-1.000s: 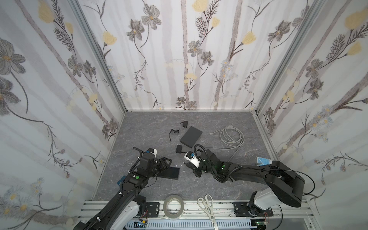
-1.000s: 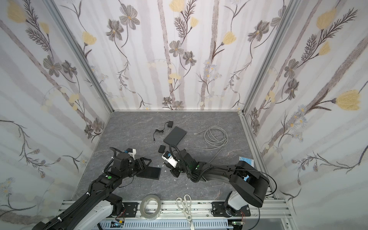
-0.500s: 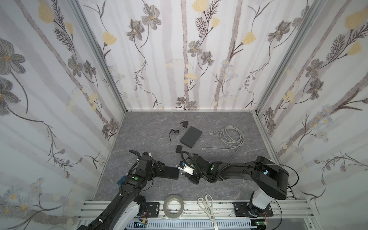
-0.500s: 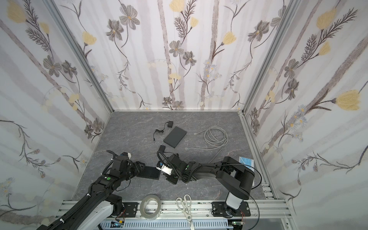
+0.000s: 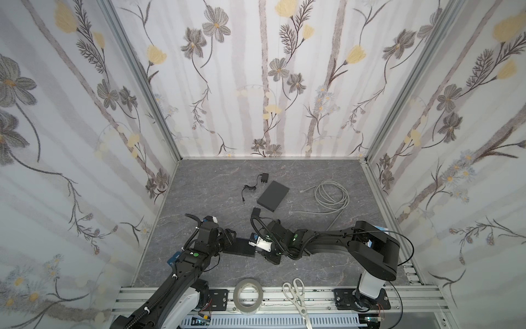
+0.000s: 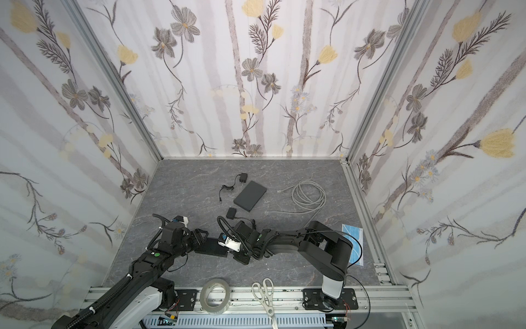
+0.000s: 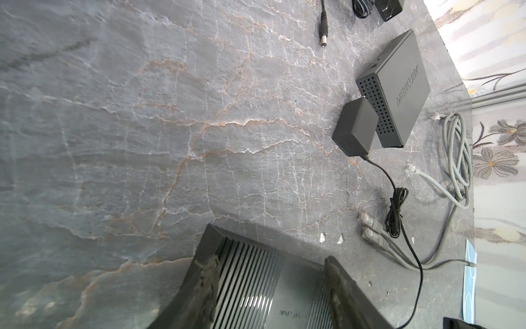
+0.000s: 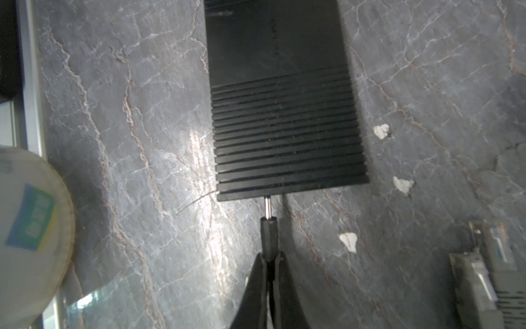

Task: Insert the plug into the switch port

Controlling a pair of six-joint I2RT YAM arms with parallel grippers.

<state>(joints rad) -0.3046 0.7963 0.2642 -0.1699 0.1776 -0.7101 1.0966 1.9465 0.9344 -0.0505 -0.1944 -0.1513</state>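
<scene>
— How far along with the plugging in?

— Past the pick-up, judging by the right wrist view: clenched right jaws on the sleeve of the small black barrel plug (image 8: 269, 235) with its bright metal pin. Lined up with the short end face of the flat black ribbed plastic switch (image 8: 284, 119), lying on the grey marbled desk (image 8: 142, 114).

— Seated?

— Not by the look of it. Tip of the pin just at the end face, touching or barely entered; impossible to say which. Most of the pin bare between sleeve and casing.

— And on the left?

— Over the far end of the same switch, the left jaws, with one dark finger (image 7: 203, 287) along each long side. Pressed tight or merely bracketing: cannot tell from the left wrist view. Likely there to brace the casing against the push.

— Left to do?

— Push straight in until no metal visible, then let go on both sides.

— Anything in the way?

— Nothing between plug and port. Off to one side, a roll of pale tape (image 8: 31, 236); well behind, a second grey box (image 5: 272, 196) and a coiled grey cable (image 5: 331, 196), apart from the work.
</scene>
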